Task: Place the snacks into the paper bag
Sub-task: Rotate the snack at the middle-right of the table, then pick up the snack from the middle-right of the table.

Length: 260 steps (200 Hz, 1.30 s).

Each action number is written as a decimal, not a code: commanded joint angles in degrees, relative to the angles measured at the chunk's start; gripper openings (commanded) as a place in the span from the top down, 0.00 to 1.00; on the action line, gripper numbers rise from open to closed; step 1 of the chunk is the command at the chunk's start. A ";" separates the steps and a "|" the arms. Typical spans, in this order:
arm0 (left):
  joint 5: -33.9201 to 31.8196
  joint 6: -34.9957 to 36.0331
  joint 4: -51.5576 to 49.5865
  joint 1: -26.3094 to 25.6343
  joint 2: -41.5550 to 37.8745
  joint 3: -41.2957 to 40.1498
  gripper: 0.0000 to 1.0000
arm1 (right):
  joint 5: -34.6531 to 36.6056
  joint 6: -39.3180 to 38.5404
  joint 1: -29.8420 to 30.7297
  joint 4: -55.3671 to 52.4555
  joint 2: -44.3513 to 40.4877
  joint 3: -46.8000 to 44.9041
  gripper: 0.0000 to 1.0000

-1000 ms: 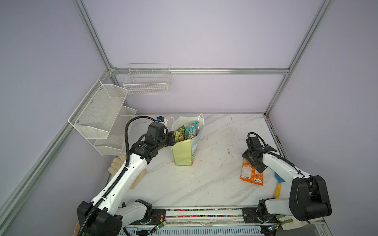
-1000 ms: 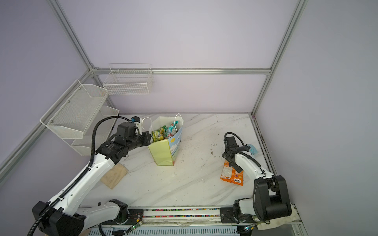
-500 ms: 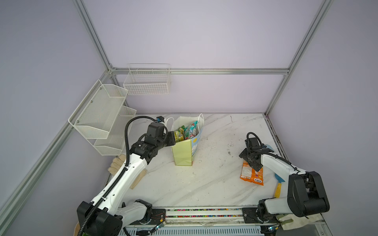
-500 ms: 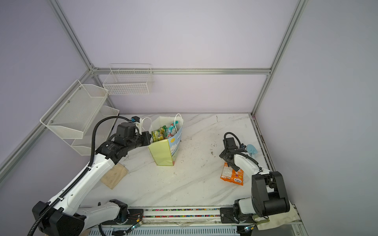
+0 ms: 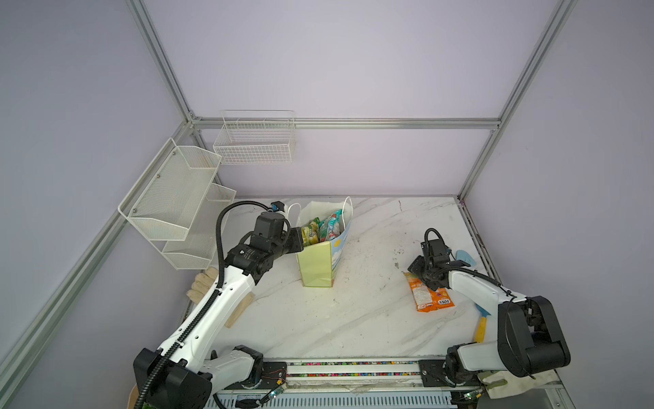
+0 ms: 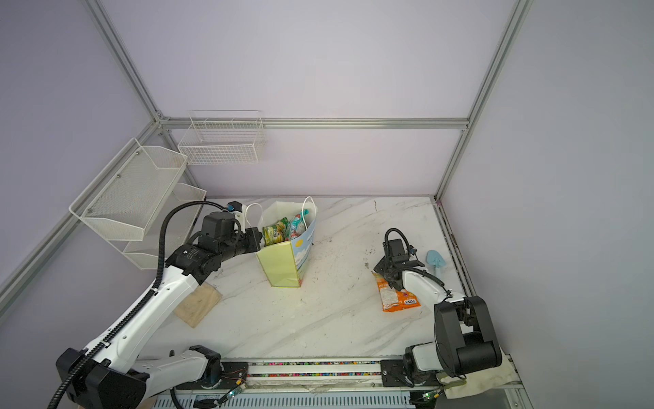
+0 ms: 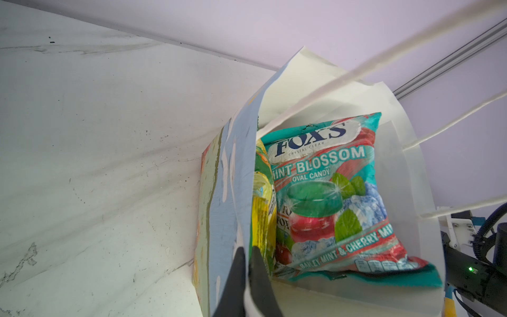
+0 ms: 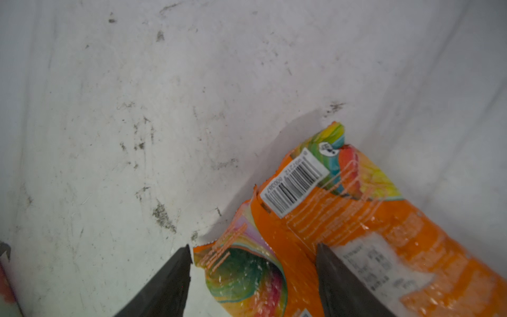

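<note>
Now, on the white marble tabletop (image 5: 354, 318), the tall yellow-green paper gift bag (image 5: 316, 267) holds teal and green candy packets (image 7: 323, 192), its wall pinched by the left gripper (image 7: 247, 251), while the right gripper (image 8: 253, 247), jaws apart, straddles a corner of the flat orange packet (image 8: 356, 219), whose glossy film could slip.

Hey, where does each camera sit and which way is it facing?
Top views: high behind the arms, looking down toward the back wall; left arm, right arm, paper bag, orange packet.
Left wrist: looking past the left gripper, shut on the bag's wall, at a FOX'S packet inside.
Right wrist: looking down past the open right gripper at the orange packet on the table.
Shared: top views and right wrist both show the orange packet.
</note>
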 commanded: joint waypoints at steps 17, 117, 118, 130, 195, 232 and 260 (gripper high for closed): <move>-0.87 0.19 5.41 0.62 -0.58 -1.18 1.00 | -4.91 -2.76 7.49 5.01 -0.69 3.32 0.29; -1.39 0.71 5.09 0.72 -1.56 -1.66 1.00 | 13.44 10.59 5.70 -18.23 -6.23 5.80 0.03; -1.35 0.71 5.12 0.72 -1.56 -1.66 1.00 | 13.38 10.68 5.55 -18.22 -6.32 5.72 0.03; -1.31 0.64 5.16 0.72 -1.61 -1.69 1.00 | 12.02 10.94 3.93 -17.92 -7.38 3.78 0.03; -1.14 0.63 5.49 0.72 -1.57 -2.05 1.00 | 10.03 12.71 0.30 -16.16 -14.17 -3.44 0.07; -1.05 0.60 5.42 0.77 -1.30 -1.80 1.00 | 9.71 14.79 0.18 -16.45 -15.92 -6.37 0.08; -0.96 0.54 5.45 0.80 -1.07 -1.55 1.00 | 9.65 14.65 0.18 -15.71 -15.56 -8.46 0.08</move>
